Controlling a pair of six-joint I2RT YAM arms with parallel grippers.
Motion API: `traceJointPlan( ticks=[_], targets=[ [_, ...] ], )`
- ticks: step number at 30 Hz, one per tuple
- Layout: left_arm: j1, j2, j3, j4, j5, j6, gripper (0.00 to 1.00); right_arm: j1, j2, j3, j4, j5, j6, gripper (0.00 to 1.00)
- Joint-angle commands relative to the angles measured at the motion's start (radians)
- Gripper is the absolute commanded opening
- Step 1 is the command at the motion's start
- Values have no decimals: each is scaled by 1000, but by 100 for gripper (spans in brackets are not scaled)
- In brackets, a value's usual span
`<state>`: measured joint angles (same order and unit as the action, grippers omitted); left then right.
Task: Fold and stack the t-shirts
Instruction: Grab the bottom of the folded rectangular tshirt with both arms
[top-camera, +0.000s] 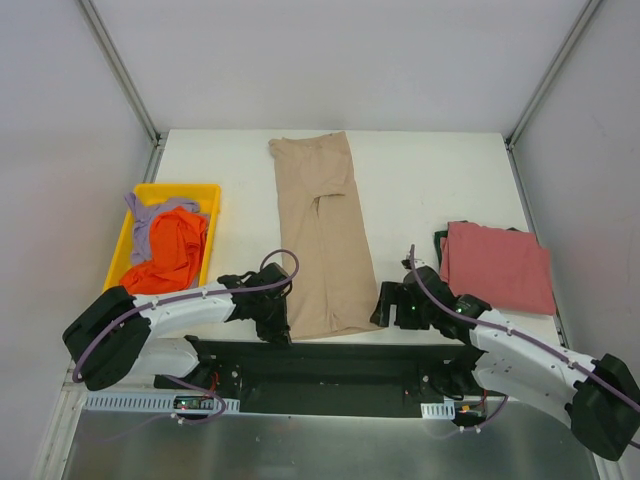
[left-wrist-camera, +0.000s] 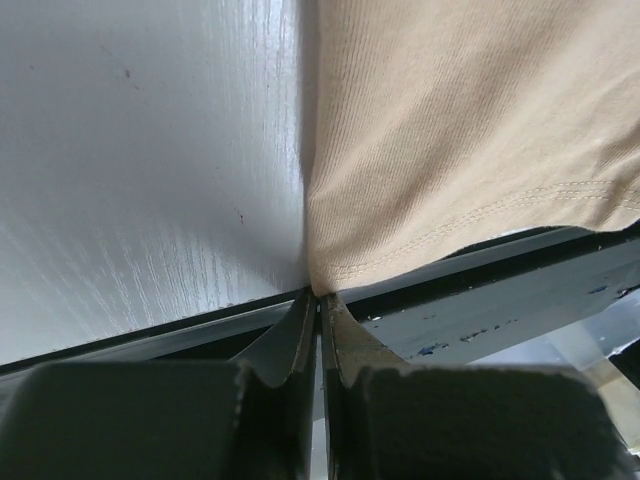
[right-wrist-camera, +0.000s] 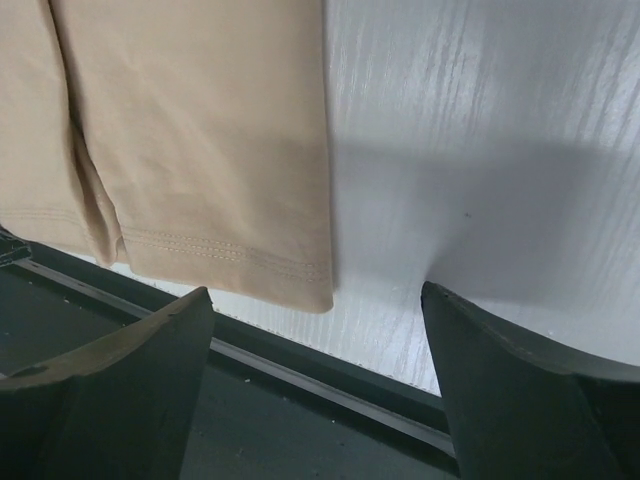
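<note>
The tan t-shirt (top-camera: 318, 240) lies folded lengthwise in a long strip down the middle of the white table (top-camera: 420, 170). My left gripper (top-camera: 276, 326) is shut on its near left hem corner (left-wrist-camera: 318, 285) at the table's front edge. My right gripper (top-camera: 386, 310) is open and empty just right of the shirt's near right corner (right-wrist-camera: 300, 285). The dusty red t-shirt (top-camera: 497, 264) lies folded at the right. The orange t-shirt (top-camera: 170, 252) and the lavender one (top-camera: 152, 212) lie bunched in the yellow bin (top-camera: 212, 225).
A dark cloth edge (top-camera: 441, 243) shows under the red shirt's left side. The black base rail (top-camera: 330, 362) runs along the table's near edge. Grey walls with metal posts (top-camera: 120, 70) close in the table.
</note>
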<state>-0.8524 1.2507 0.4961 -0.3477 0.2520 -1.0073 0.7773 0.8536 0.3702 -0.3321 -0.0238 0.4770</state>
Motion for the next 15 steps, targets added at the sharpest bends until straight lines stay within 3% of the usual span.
traceJointPlan(
  ticks=[1, 6, 11, 15],
  targets=[
    [-7, -17, 27, 18, -54, 10, 0, -4, 25, -10, 2, -56, 26, 83],
    [-7, -50, 27, 16, -74, 21, 0, -3, 91, 1, 28, -56, 28, 67],
    [-5, -50, 33, 16, -65, 30, 0, -3, 159, 10, 71, -133, 25, 37],
    [-7, -59, 42, 16, -74, 35, 0, -4, 171, 29, 74, -96, 8, 15]
  ],
)
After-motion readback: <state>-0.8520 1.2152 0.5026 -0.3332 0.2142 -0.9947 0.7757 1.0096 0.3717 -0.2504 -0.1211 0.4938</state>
